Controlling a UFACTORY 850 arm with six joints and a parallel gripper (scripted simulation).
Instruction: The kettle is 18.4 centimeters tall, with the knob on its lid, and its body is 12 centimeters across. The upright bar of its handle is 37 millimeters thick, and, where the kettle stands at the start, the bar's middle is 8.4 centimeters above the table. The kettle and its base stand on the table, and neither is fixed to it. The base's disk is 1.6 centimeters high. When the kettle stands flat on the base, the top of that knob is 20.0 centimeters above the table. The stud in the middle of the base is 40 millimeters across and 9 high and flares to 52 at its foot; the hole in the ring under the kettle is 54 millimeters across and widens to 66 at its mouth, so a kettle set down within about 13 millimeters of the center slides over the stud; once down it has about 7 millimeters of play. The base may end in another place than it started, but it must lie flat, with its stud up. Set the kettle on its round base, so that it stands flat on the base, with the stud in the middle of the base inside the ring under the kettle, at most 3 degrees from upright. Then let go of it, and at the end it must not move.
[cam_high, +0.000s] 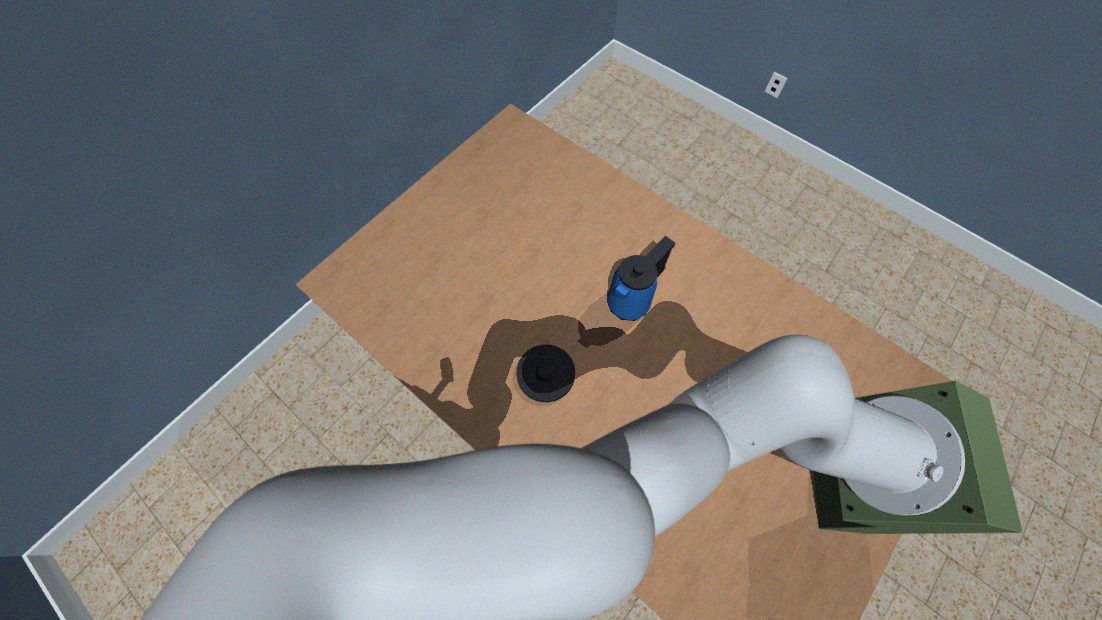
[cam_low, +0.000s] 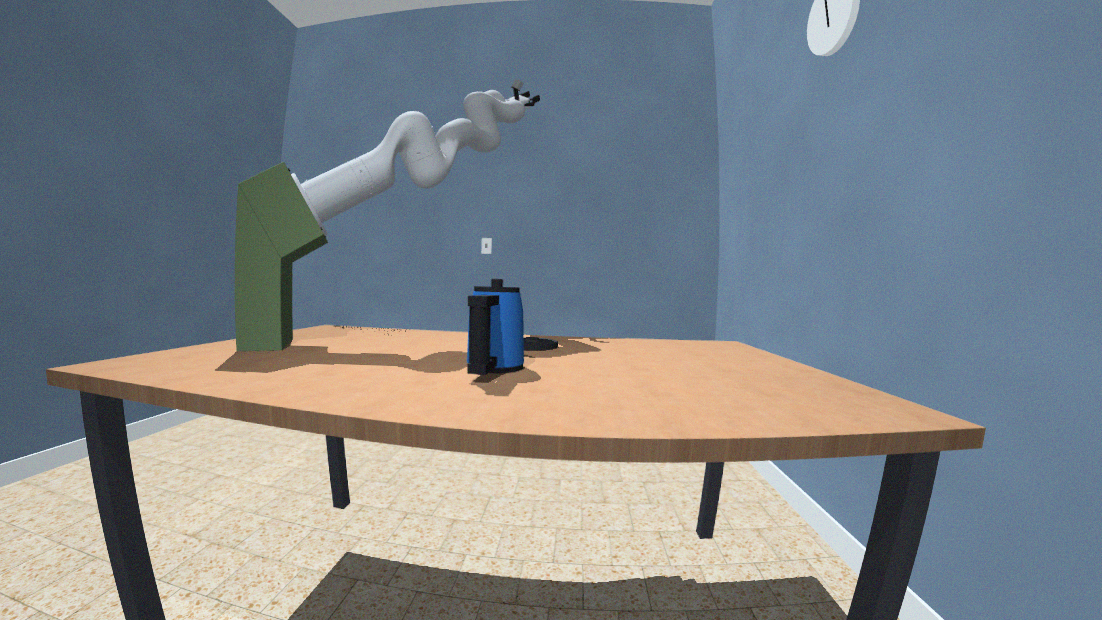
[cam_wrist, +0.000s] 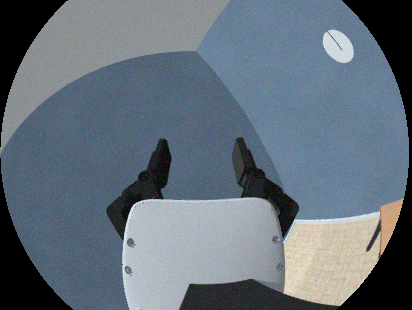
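The blue kettle (cam_high: 633, 285) with a black lid and black handle stands upright on the wooden table; it also shows in the exterior view (cam_low: 495, 327). The black round base (cam_high: 545, 372) lies flat on the table, apart from the kettle, and shows partly behind it in the exterior view (cam_low: 539, 343). My gripper (cam_low: 527, 97) is high above the table, far from both, and points toward the wall. In the wrist view its fingers stand open with nothing between them.
The arm's green pedestal (cam_low: 269, 258) stands at one table corner (cam_high: 917, 462). The white arm (cam_high: 477, 524) fills the front of the top view. A wall clock (cam_wrist: 338, 46) and a wall outlet (cam_low: 486, 245) are in view.
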